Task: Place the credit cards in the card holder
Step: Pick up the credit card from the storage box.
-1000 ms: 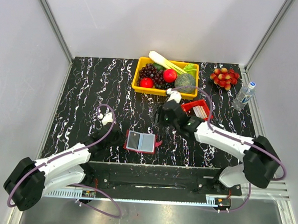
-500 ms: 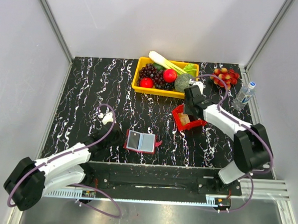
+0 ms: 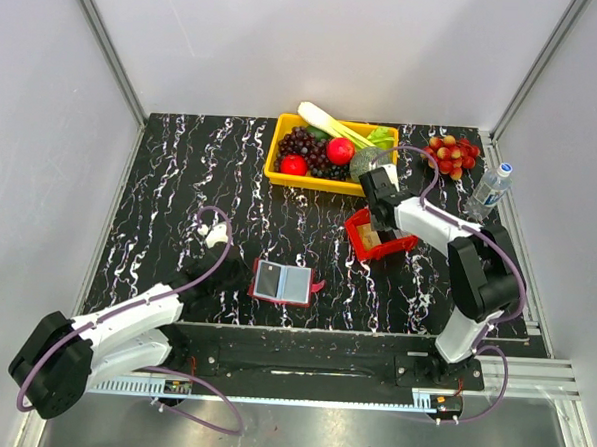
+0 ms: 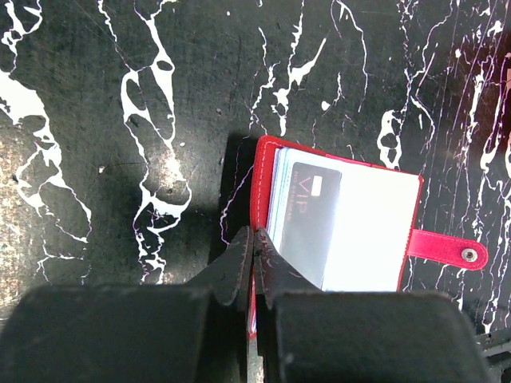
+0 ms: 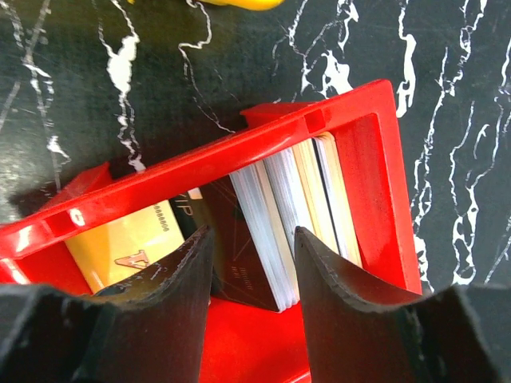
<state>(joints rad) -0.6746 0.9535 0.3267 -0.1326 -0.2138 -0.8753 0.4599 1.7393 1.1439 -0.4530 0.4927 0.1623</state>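
The tray [image 5: 239,159] was glossy red plastic; credit cards [image 5: 275,219] were smooth, shiny; card holder [image 4: 435,246] looked leather-like with a metal snap [image 4: 469,254]; tabletop [image 4: 96,239] appeared glossy, marble-patterned.

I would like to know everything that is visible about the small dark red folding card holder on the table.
The dark red card holder lies open and flat on the black marbled table, near its front edge. Its inner faces look like pale, clear plastic sleeves; a black card marked VIP sits in the left one. A red strap with a metal snap sticks out from the right side. The left gripper is shut on the left rim.
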